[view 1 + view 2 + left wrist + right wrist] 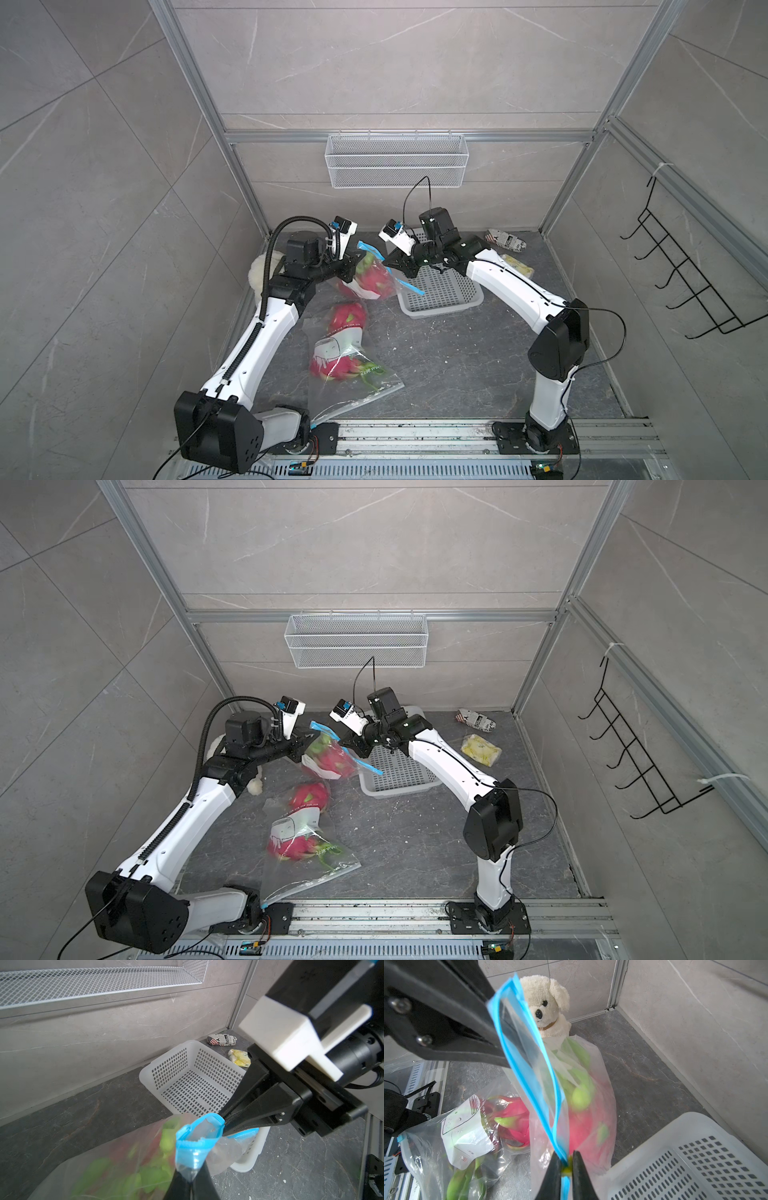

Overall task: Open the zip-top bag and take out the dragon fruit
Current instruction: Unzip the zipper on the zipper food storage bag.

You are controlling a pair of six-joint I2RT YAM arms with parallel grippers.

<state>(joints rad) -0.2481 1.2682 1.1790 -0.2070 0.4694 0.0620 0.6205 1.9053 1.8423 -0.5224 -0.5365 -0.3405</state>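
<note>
A clear zip-top bag with a blue zip strip hangs above the table between both arms. One magenta dragon fruit with green scales sits inside it. My left gripper is shut on one end of the strip. My right gripper is closed partway along the strip, around a yellow-green slider. In both top views the grippers flank the bag's mouth. A second bag lies flat near the front, holding two dragon fruits.
A white perforated basket stands just right of the held bag. A plush dog sits behind the left arm. A newsprint packet and a yellow packet lie at the back right. A wire shelf hangs on the rear wall.
</note>
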